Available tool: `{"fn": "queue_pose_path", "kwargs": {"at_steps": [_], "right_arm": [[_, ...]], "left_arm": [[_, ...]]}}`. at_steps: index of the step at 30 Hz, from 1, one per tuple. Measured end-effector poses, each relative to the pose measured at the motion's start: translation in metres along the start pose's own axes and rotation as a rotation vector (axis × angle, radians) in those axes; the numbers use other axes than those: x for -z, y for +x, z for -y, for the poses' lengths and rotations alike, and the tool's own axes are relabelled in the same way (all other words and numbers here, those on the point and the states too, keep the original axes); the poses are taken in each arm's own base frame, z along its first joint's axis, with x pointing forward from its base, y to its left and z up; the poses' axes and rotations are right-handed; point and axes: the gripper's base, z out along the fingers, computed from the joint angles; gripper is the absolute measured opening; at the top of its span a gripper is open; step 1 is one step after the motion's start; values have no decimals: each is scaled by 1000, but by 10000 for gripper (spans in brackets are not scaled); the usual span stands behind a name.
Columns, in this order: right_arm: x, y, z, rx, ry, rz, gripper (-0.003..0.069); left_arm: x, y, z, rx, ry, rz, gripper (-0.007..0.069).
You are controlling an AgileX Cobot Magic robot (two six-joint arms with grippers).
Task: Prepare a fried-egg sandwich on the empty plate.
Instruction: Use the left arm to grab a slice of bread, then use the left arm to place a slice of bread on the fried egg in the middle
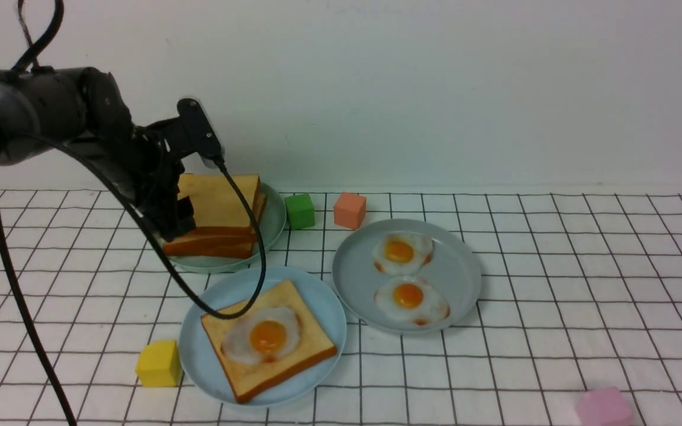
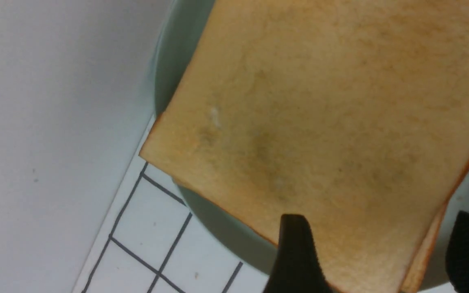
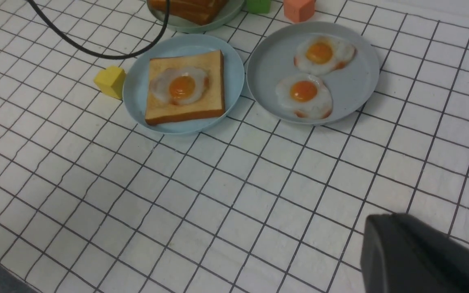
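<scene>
Left pincer [image 2: 381,221] spread wide over the toast pile [image 1: 219,201], lid slice up next I reckon.
From my seat, the half-built sandwich, bottom toast [image 1: 311,346] plus fried egg [image 1: 267,335], is already on the pale blue plate [image 1: 193,349], so it just wants a top. The jaws stand apart around a corner of the top slice [image 2: 320,122], and I can't tell if they're touching it. My right pincer [image 3: 385,219] is closed up with nothing in it. Toast is probably light and a bit springy, so I'd pinch just that slice by its crust edges, gently, or its neighbour may tag along. The egg looks thin, floppy and maybe slippery, so lower the lid flat, no sideways shove.
</scene>
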Motion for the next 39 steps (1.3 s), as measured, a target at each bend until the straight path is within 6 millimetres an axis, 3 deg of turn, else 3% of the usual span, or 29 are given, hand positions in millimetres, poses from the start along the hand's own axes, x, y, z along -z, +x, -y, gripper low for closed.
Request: {"fn": "queue_pose_path", "kwargs": {"at_steps": [12,15,18,19,22,26,31,36,37,39], "right_arm": [[0,-1,0,-22,0,7,17],[0,-1,0,-22,0,7,20],[0,-1,0,-22,0,7,23],[0,-1,0,-22,0,7,23],[0,-1,0,-22,0,7,25],[0,-1,0,-22,0,7,29],[0,-1,0,-25,-5,7,31],[0,1,-1,-28,-11,-6,32],[0,1,-1,-28,-11,-7,32],[0,2,-1,-28,-11,-17,32]], "left_arm": [[-19,4,2,-11,2,-15,415],[-19,5,3,-11,11,-20,359],[-19,5,4,-15,24,-30,212],[-19,5,4,-15,24,-30,202],[-18,6,4,-23,34,-39,41],[-17,4,6,-33,38,-42,4],[-1,2,6,0,52,-50,4],[49,-23,12,113,31,-29,4],[49,-23,12,113,31,-29,4],[72,-44,35,148,53,-17,4]]}}
